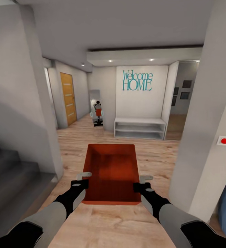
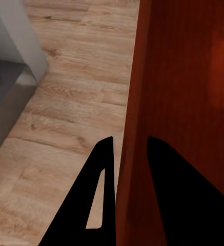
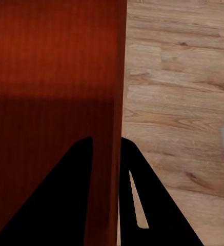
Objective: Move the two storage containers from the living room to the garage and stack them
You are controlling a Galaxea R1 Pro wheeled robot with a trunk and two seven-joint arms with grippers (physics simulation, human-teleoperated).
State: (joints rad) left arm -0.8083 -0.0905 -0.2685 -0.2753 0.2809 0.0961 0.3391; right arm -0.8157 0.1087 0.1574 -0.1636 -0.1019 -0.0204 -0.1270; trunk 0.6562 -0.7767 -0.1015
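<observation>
Container: I see one orange-red storage container (image 1: 112,172) carried level in front of me, above the light wood plank floor (image 1: 154,155), open top up.
Left gripper (image 1: 84,179): clamped on the container's left wall; in the wrist view one finger (image 2: 99,205) sits outside the wall (image 2: 132,154), the other inside.
Right gripper (image 1: 140,182): clamped likewise on the right wall (image 3: 114,128), one finger each side.
Ahead: white wall with teal "Welcome HOME" lettering (image 1: 137,81) over a low white shelf bench (image 1: 140,128).
Left side: orange wooden door (image 1: 68,98); grey stairs (image 1: 9,168) nearer me.
</observation>
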